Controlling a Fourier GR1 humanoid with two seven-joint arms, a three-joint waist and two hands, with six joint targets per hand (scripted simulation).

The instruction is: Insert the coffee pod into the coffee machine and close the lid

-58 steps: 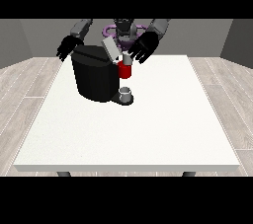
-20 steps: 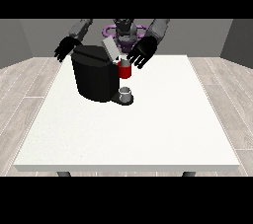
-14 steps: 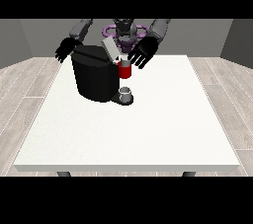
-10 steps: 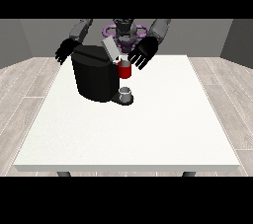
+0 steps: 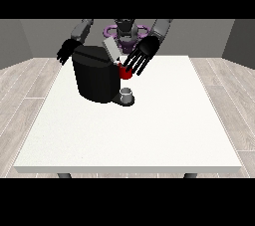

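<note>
The black coffee machine (image 5: 96,77) stands on the white table (image 5: 149,120) towards the back left. Its grey lid (image 5: 110,50) is tilted up at the machine's top right. A red thing at the machine (image 5: 124,72) shows just right of the body. A small grey thing (image 5: 127,94) sits on the machine's base at the front. The hand at the view's right (image 5: 143,53) is just right of the lid, at the red thing, with fingers spread and pointing down. Behind the machine's top left corner, the hand at the view's left (image 5: 66,51) hangs with relaxed fingers.
The robot's torso (image 5: 125,33) is behind the table's far edge. White tabletop stretches right of and in front of the machine.
The hand at the view's right has shifted slightly, its fingers now over the red thing, right of the lid. The lid and the other hand look the same.
</note>
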